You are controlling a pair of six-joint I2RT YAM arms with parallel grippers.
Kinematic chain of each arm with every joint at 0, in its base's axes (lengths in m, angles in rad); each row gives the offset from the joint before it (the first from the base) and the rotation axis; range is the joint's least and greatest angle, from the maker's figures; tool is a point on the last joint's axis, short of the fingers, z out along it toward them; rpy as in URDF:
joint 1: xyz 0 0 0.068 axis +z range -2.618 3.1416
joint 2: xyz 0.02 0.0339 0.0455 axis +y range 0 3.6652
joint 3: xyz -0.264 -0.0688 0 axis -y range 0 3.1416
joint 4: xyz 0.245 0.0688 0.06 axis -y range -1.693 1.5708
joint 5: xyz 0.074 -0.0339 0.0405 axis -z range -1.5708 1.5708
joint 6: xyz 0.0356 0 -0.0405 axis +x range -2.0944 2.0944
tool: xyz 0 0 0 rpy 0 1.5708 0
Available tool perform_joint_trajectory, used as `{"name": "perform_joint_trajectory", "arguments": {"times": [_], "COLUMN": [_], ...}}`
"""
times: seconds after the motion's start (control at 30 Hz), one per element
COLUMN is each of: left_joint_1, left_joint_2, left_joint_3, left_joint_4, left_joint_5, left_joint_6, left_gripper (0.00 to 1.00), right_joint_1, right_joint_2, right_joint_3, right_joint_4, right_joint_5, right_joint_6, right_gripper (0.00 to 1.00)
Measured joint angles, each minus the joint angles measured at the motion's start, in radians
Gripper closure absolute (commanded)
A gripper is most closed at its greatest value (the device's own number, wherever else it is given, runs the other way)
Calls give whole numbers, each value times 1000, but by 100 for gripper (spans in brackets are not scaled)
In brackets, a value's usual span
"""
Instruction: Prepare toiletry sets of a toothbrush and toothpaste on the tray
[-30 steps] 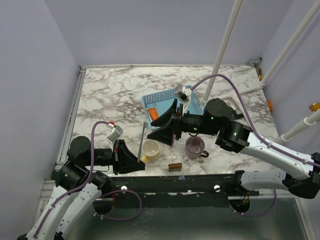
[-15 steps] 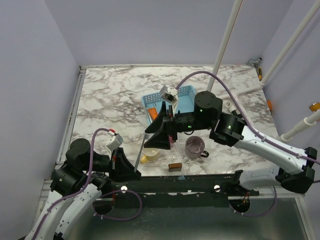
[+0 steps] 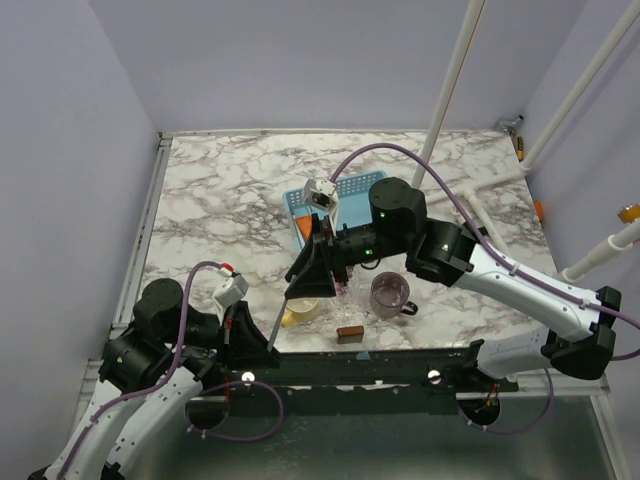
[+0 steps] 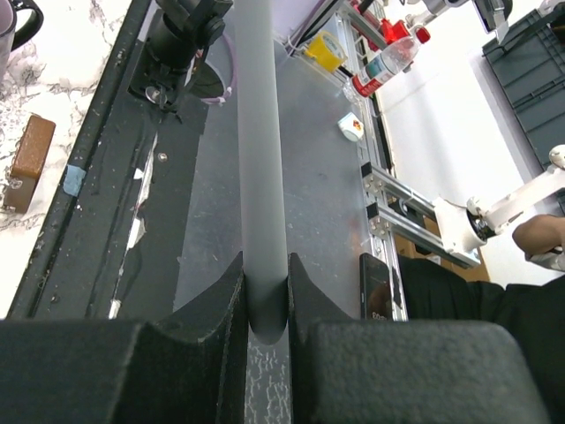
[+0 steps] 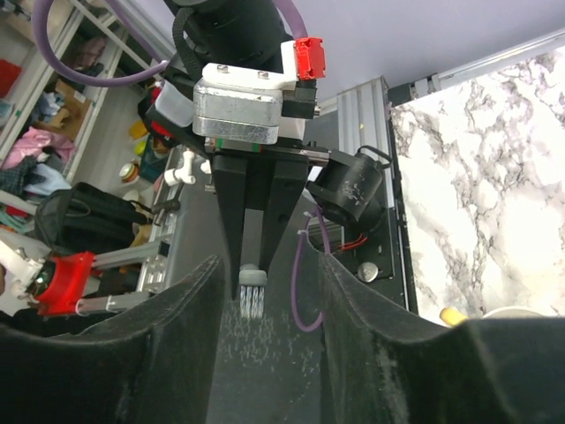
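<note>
My left gripper is shut on the toothbrush at the near table edge. The thin grey-blue handle runs straight out from between the jaws. My right gripper points at it from the right, open. In the right wrist view the bristle head sits in the gap of the right gripper, touching neither finger. The light blue tray lies behind the right arm, which hides most of it. An orange toothpaste lies in the tray's left end.
A yellow mug stands just below the right gripper, and a purple-grey mug to its right. A small brown block lies near the front edge. A white pole rises behind the tray.
The right arm has swung left and nearer, bringing its jaws around the brush tip. The left arm has pulled back toward the near edge with the toothbrush.
</note>
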Motion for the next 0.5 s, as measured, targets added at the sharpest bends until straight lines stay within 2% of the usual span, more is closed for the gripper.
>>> {"name": "perform_joint_trajectory", "arguments": {"times": [0.1, 0.33, 0.4, 0.5], "left_joint_1": [-8, -17, -18, -21], "left_joint_2": [0, 1, 1, 1], "left_joint_3": [0, 0, 0, 0], "left_joint_4": [-11, -29, -31, -33], "left_joint_5": [-2, -8, -9, -13], "left_joint_6": [9, 20, 23, 26], "left_gripper": [100, 100, 100, 100], "right_joint_1": [0, 0, 0, 0], "right_joint_2": [3, 4, 4, 4], "right_joint_3": [0, 0, 0, 0], "right_joint_4": [-3, 0, 1, 2], "right_joint_5": [-12, -27, -31, -40], "right_joint_6": [0, 2, 2, 4], "right_gripper": [57, 72, 78, 96]}}
